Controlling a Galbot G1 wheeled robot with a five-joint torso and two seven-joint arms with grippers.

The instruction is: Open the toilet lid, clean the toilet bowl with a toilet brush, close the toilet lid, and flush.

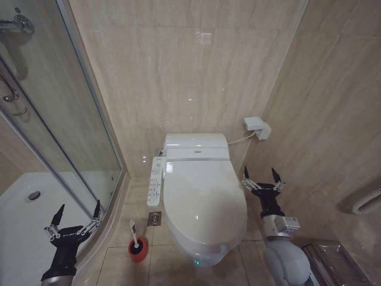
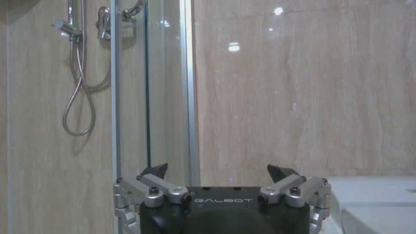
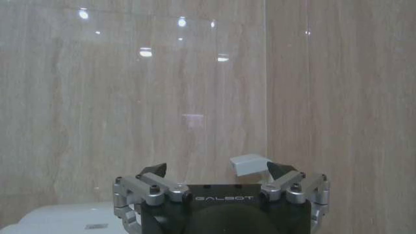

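1. Both grippers hang empty with fingers spread: the left gripper point(image 1: 75, 220) near the shower glass point(image 1: 65, 119), the right gripper point(image 1: 262, 179) just beside the toilet.
2. Judged step: lifting the one toilet lid point(image 1: 202, 193), which lies closed; the right gripper should hook under its front edge and swing up gently.
3. One toilet brush point(image 1: 135, 233) stands in one red holder point(image 1: 137, 250) on the floor, left of the toilet.

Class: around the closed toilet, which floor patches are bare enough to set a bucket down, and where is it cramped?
Bare tiles lie in front of the toilet lid, between the red brush holder and the right gripper. Cramped: the strip between the toilet and the shower tray, which holds the toilet brush and a floor drain.
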